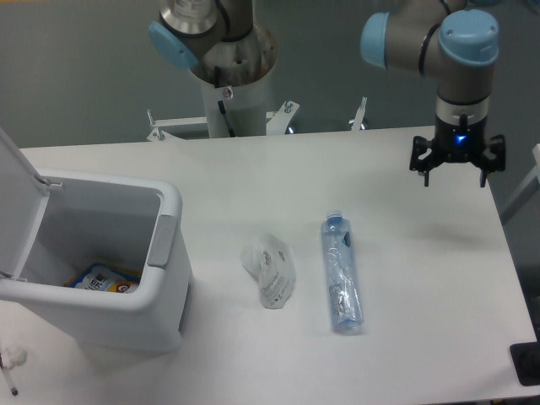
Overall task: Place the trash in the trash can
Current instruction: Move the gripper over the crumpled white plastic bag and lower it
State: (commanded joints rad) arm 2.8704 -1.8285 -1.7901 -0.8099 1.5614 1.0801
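Lit evenly from above, bright, cool bluish cast. Soft faint shadows under bin (126,278) and bottle (342,274). Mild glare across table (422,278). Slightly soft throughout, low resolution; blue LED glowed on gripper (456,175).

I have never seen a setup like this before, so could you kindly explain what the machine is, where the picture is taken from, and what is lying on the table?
This is a single view from a fixed camera looking down at a white table. The grey and blue jointed machine is a robot arm; its gripper hangs above the table's right side, jaws spread and holding nothing. On the table lie two pieces of trash: a crumpled wrapper and, beside it, a crushed clear bottle with a blue cap. At the left stands the white trash can, lid open, with some colourful packaging already inside. A small white object lies at the bottom left corner.
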